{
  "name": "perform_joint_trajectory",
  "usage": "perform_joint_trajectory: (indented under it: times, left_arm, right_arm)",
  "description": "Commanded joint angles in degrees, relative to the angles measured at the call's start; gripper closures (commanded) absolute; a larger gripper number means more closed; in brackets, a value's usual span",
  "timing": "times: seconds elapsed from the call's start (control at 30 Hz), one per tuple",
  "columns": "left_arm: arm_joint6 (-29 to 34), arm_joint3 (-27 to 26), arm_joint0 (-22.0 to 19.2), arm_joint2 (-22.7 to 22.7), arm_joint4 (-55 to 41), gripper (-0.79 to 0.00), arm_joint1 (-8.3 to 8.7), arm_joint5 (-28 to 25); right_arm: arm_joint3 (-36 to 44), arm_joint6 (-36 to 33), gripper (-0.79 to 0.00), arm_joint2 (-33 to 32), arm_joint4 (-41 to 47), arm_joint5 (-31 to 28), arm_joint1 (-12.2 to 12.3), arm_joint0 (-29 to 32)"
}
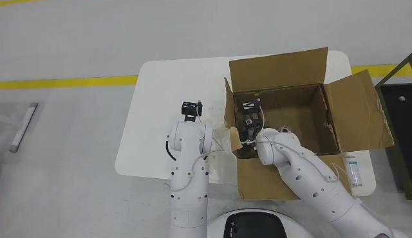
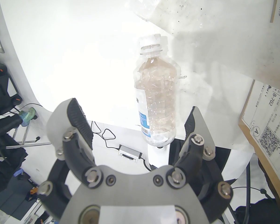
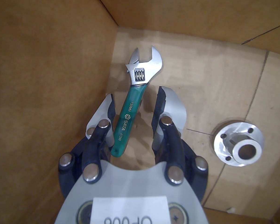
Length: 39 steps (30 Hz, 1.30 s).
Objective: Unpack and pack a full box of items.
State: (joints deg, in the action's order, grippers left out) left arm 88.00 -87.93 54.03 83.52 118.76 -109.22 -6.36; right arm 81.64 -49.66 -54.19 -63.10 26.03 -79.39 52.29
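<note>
The open cardboard box (image 1: 293,77) stands on the right part of the white table (image 1: 161,90). My right gripper (image 1: 248,125) is down inside it. On the box floor, close to a wall, lies an adjustable wrench (image 3: 136,94) with a green handle. The right gripper (image 3: 136,93) is open, one finger on each side of that handle. My left gripper (image 1: 191,109) hangs over the table left of the box. It (image 2: 133,107) is open above a clear, white-capped plastic bottle (image 2: 156,99) lying on the table, which it does not touch.
A round metal flange (image 3: 239,144) sits on the box floor beside the wrench. A clear plastic bag (image 2: 163,5) lies on the table beyond the bottle. Another bottle (image 1: 353,168) lies at the table's right edge, by a box flap (image 1: 357,112).
</note>
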Motion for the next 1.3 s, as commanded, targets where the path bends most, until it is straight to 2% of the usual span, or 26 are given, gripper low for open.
perform_joint_trajectory:
  times: [0.0, 0.03, 0.2, 0.47, 0.57, 0.93, 1.27]
  left_arm:
    - [0.0, 0.0, 0.0, 0.0, 0.0, -0.785, 0.0, 0.0]
    - [0.0, 0.0, 0.0, 0.0, 0.0, -0.785, 0.0, 0.0]
    - [0.0, 0.0, 0.0, 0.0, 0.0, -0.785, 0.0, 0.0]
    - [0.0, 0.0, 0.0, 0.0, 0.0, -0.785, 0.0, 0.0]
    - [0.0, 0.0, 0.0, 0.0, 0.0, -0.785, 0.0, 0.0]
    - [0.0, 0.0, 0.0, 0.0, 0.0, -0.785, 0.0, 0.0]
    - [0.0, 0.0, 0.0, 0.0, 0.0, -0.785, 0.0, 0.0]
  right_arm:
    - [-0.2, -0.1, -0.394, -0.1, -0.2, -0.1, -0.1, -0.1]
    - [-0.3, -0.1, -0.425, -0.2, -0.2, -0.1, -0.2, -0.2]
    - [-0.6, -0.4, -0.44, -0.3, -0.9, -0.3, -0.4, -0.3]
    - [-2.0, -1.1, -0.385, -0.2, -2.1, -0.7, -0.8, -0.5]
    - [-2.5, -1.4, -0.409, -0.1, -2.8, -0.7, -1.0, -0.7]
    - [-2.8, -3.4, -0.369, -0.7, -5.2, -0.9, -1.4, -0.9]
    - [0.2, -5.9, -0.369, -2.7, -8.5, -1.0, -1.2, 0.3]
